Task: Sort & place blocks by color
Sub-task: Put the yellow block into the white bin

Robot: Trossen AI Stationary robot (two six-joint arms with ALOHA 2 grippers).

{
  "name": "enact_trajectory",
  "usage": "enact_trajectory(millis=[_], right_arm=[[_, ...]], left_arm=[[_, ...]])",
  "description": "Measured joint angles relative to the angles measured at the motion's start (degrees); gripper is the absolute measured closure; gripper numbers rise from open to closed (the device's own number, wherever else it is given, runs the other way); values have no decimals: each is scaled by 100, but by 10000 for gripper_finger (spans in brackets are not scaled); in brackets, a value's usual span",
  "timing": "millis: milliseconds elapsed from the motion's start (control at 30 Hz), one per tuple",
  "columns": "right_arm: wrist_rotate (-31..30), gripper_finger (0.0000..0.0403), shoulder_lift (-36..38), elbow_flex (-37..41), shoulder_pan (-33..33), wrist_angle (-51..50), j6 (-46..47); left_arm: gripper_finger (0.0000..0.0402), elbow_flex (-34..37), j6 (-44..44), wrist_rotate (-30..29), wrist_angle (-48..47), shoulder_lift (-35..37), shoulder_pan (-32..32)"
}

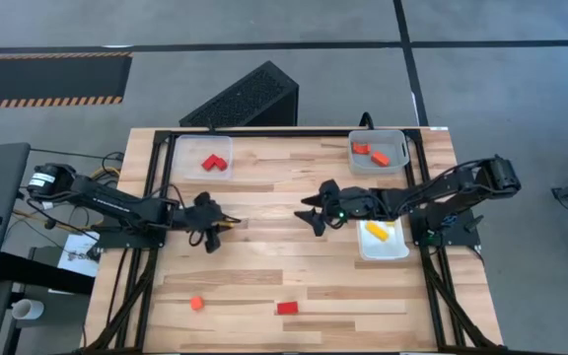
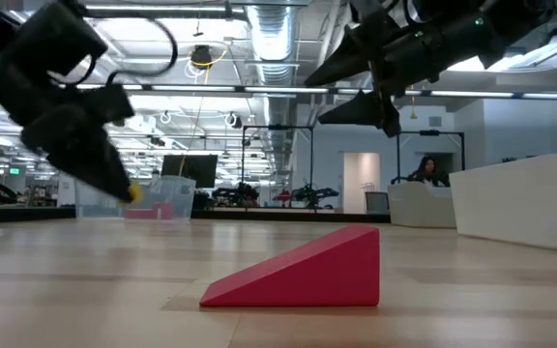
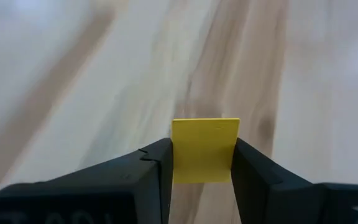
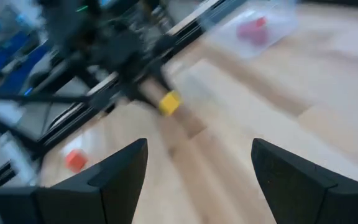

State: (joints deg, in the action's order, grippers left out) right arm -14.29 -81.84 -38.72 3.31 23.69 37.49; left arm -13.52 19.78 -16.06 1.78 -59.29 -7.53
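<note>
A small yellow block sits between the fingers of my left gripper, which hangs above the table's middle left; the low view shows this block off the wood. My right gripper is open above the table's middle, pointing toward the left gripper and touching nothing. A red wedge and an orange block lie flat on the table near its near edge. Red blocks lie in the clear tray, orange ones in the grey tray, and yellow ones in the white tray. My left gripper pinches the yellow block by two opposite side faces, one finger on each. The block's far end sticks out past the fingertips. The block is lifted clear of the table, at the low end of the downward-slanting fingers.
The clear tray stands at the far left of the table, the grey tray at the far right, the white tray by the right edge. Bare wood lies between the two grippers and toward the near edge.
</note>
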Motion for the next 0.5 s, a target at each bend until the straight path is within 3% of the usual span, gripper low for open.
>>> enact_trajectory(millis=[167,333,500], right_arm=[[-88,94,0,0,-86,22,-87],[-89,98,156,2,140,454,-784],[-166,106,501,2,451,619,-1054]], left_arm=[[311,-85,-686,-360,1416,0,14],[311,-84,-1145,-290,2755,0,130],[311,-283,-1436,-67,3101,0,246]])
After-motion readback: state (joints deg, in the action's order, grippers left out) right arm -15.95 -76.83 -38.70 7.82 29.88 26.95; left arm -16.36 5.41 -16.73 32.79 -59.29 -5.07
